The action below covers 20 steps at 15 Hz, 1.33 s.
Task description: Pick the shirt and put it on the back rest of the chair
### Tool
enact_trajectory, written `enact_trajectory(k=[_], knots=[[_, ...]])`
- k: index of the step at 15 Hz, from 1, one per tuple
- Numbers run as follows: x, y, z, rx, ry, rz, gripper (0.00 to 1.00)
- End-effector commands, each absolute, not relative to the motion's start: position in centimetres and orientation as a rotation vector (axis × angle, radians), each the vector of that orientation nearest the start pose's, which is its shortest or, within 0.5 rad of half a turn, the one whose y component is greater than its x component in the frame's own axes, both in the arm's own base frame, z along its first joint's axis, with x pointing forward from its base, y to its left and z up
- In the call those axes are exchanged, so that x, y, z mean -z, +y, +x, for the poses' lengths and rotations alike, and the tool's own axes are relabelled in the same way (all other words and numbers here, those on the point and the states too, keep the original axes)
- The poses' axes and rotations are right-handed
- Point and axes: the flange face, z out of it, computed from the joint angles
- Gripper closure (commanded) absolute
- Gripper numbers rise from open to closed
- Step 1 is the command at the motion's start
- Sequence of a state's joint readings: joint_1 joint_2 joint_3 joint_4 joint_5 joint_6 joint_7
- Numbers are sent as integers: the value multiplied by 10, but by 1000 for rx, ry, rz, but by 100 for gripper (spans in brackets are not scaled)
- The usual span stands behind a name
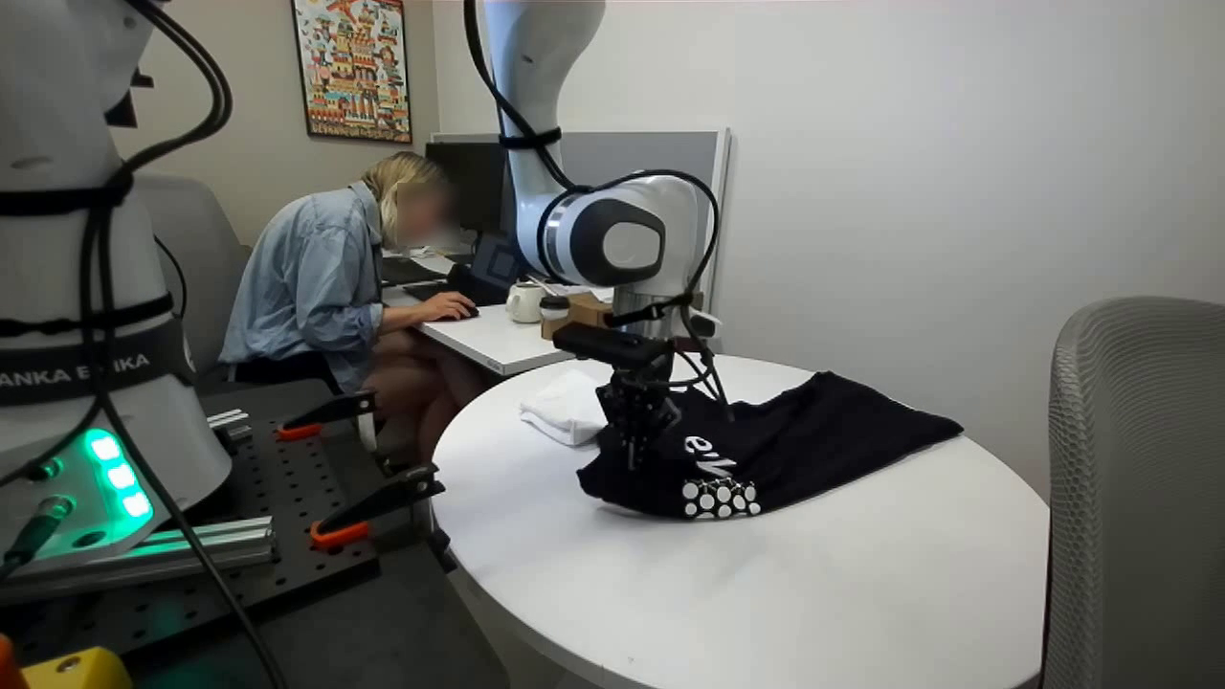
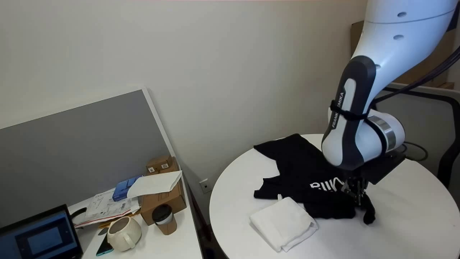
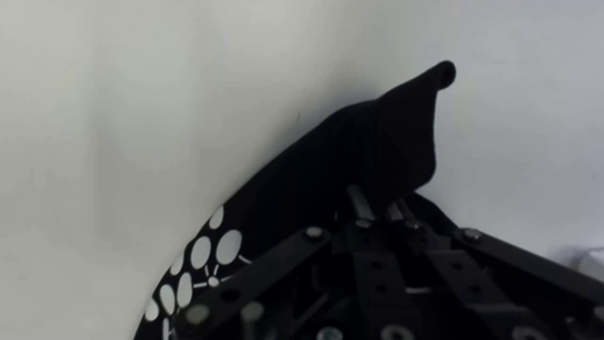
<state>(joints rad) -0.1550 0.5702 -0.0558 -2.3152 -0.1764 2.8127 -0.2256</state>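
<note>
The black shirt [image 1: 833, 431] with white print lies spread and partly folded on the round white table in both exterior views [image 2: 298, 162]. My gripper [image 1: 632, 455] points down at the shirt's near end, also in an exterior view [image 2: 357, 198]. In the wrist view the fingers [image 3: 380, 208] are close together with dark cloth [image 3: 302, 174] pinched between them. A flap of the shirt stands up past the fingertips. The dark cloth partly hides the tips. The chair's grey mesh back rest [image 1: 1139, 478] stands at the right; a grey chair back also shows behind the arm [image 2: 447, 154].
A folded white cloth [image 2: 284, 223] lies on the table [image 1: 766, 603] beside the shirt. A desk with a mug [image 2: 124, 233], a paper cup [image 2: 164, 219] and boxes [image 2: 165, 201] adjoins. A person [image 1: 316, 277] sits at it. A wall is behind the table.
</note>
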Motion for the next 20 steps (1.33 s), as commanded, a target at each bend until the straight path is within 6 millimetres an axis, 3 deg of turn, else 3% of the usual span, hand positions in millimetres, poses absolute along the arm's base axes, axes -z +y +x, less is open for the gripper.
enact_trajectory(k=[1, 6, 12, 17, 20], knots=[[-172, -104, 476, 6, -136, -3190, 99], [-285, -112, 480, 231, -81, -3221, 99], [-434, -102, 481, 457, -28, -3262, 99], [-563, -108, 506, 556, 31, -3337, 99], [-610, -130, 528, 573, 68, -3357, 99]])
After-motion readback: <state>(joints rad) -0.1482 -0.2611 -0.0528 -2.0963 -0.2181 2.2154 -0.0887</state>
